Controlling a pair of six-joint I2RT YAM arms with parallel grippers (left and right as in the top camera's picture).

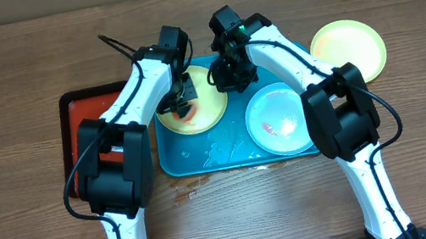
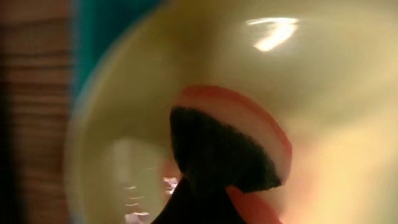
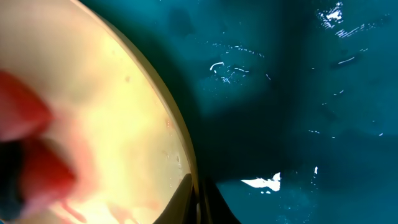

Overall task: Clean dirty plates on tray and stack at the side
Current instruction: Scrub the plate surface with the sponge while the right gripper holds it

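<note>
A yellow-green plate (image 1: 210,110) with red-orange smears lies on the left part of the turquoise tray (image 1: 203,162). My left gripper (image 1: 181,103) is shut on a red-orange sponge with a dark scouring face (image 2: 227,146) and presses it on this plate (image 2: 323,74). My right gripper (image 1: 224,79) is shut on the plate's right rim (image 3: 186,155), fingertips (image 3: 199,202) either side of it. A light blue plate (image 1: 280,117) with a red smear lies on the tray's right part. A second yellow-green plate (image 1: 349,48) sits on the table, right of the tray.
A red tray with a black rim (image 1: 75,115) lies left of the turquoise tray, under my left arm. Water drops shine on the turquoise tray floor (image 3: 298,93) and at its front edge (image 1: 218,149). A wet patch (image 1: 185,188) marks the wooden table.
</note>
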